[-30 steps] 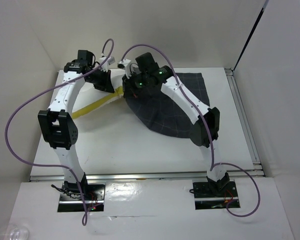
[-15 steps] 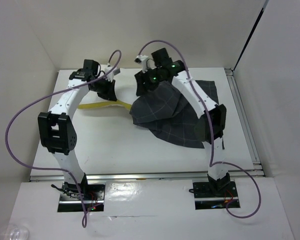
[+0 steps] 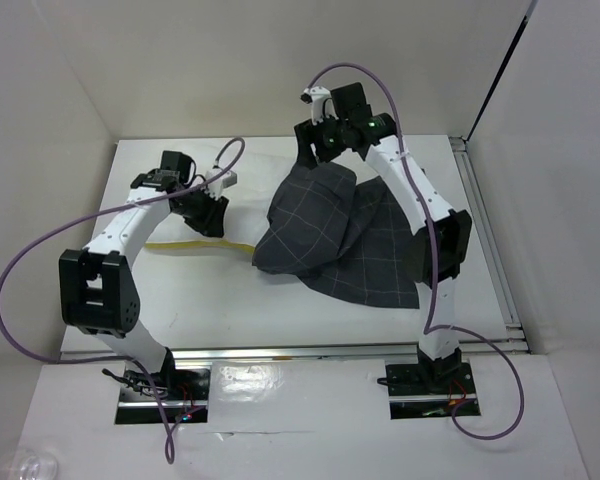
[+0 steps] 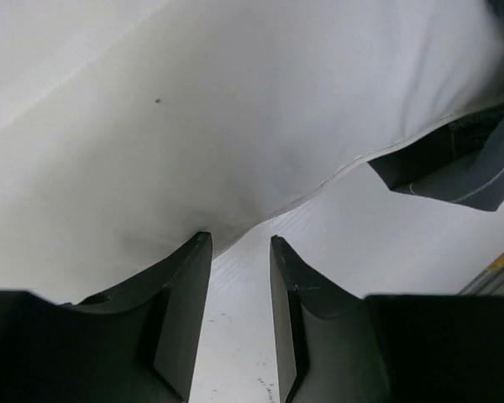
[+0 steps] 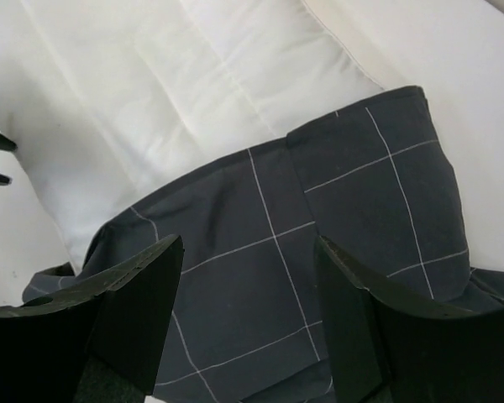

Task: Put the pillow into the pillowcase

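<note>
Pillow (image 5: 143, 75) is only partway inside the pillowcase (image 3: 325, 230), with its yellow-edged end poking out toward 9 o'clock on the worktop (image 3: 280, 310). Left tool (image 4: 238, 243) sits at that end, jaws parted and empty. Right tool (image 5: 248, 245) hovers over the case's 12 o'clock edge, spread wide, gripping nothing. With nothing pinning that floppy case, I'd bet any push just drags it along or bunches the opening.
</note>
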You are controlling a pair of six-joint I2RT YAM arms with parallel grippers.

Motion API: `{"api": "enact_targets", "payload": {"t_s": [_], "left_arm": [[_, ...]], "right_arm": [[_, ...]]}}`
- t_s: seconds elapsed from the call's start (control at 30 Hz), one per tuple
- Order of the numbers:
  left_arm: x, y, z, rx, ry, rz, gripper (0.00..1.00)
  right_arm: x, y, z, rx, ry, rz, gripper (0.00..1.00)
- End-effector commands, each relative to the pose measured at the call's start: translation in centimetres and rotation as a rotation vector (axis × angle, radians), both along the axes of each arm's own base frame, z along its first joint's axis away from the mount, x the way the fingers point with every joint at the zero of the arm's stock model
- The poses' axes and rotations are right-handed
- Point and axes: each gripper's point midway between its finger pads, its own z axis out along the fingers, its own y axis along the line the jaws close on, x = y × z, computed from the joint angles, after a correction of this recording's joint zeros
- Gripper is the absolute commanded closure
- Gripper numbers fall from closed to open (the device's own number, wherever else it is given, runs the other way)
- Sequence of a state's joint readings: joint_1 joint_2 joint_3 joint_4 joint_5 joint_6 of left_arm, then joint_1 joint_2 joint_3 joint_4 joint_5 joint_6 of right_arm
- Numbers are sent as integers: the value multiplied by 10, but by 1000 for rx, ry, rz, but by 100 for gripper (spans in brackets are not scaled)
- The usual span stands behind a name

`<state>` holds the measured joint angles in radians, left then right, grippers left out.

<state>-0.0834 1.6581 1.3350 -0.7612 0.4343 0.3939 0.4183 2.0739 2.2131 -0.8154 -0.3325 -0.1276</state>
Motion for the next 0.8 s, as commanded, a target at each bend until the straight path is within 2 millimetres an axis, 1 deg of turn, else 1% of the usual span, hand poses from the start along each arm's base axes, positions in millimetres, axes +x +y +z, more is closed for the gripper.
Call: {"api": "enact_targets", "payload": {"t_s": [0.0, 0.03, 0.1, 0.13, 0.17, 0.23, 0.27, 0.3, 0.33, 0.37, 0.4, 0.43, 0.47, 0.5, 0.53, 0.57, 0.6, 0.63, 0.67, 0.7, 0.73, 0.77], "left_arm": [[27, 8, 48, 25, -208, 20, 50], [33, 10, 54, 31, -231, 44, 50], [50, 14, 70, 42, -300, 81, 49], [58, 15, 84, 41, -338, 98, 49], [61, 16, 90, 47, -355, 104, 49], [74, 17, 106, 44, -417, 125, 49], [75, 19, 102, 53, -409, 131, 49], [78, 18, 108, 50, -429, 132, 49], [80, 20, 109, 52, -435, 145, 49], [80, 20, 109, 52, -435, 145, 49], [82, 20, 111, 51, -445, 146, 49], [82, 20, 111, 51, -445, 146, 49], [83, 20, 109, 51, -447, 146, 49], [82, 20, 104, 52, -436, 146, 49], [81, 18, 108, 40, -453, 139, 49], [82, 18, 105, 40, -454, 139, 49], [82, 18, 101, 40, -451, 139, 49], [87, 17, 106, 36, -481, 140, 49], [88, 17, 103, 36, -484, 140, 49], [92, 16, 102, 34, -492, 127, 49], [101, 15, 94, 33, -495, 127, 47], [108, 14, 93, 32, -501, 127, 46]], "right_arm": [[22, 14, -14, 11, -11, 7, 29], [27, 16, -21, 8, -5, 7, 29], [34, 18, -40, -11, 25, 0, 29], [37, 17, -46, -21, 32, -7, 29], [41, 19, -67, -35, 63, -7, 29], [47, 18, -83, -58, 75, -25, 29], [51, 20, -98, -83, 78, -37, 29], [50, 26, -107, -113, 72, -36, 29], [53, 21, -116, -143, 70, -50, 29], [56, 24, -130, -171, 72, -62, 29], [57, 22, -137, -186, 77, -72, 29], [59, 23, -135, -180, 66, -73, 31], [63, 25, -141, -177, 61, -74, 34], [65, 26, -139, -171, 50, -74, 40], [66, 26, -142, -176, 45, -68, 51], [70, 28, -142, -166, 26, -70, 77], [73, 31, -139, -151, 13, -63, 88], [73, 36, -131, -122, 2, -55, 96], [76, 41, -118, -92, -28, -42, 100], [74, 49, -111, -54, -34, -5, 100], [70, 58, -99, -32, -51, 18, 100], [70, 61, -88, -10, -73, 31, 100]]}}
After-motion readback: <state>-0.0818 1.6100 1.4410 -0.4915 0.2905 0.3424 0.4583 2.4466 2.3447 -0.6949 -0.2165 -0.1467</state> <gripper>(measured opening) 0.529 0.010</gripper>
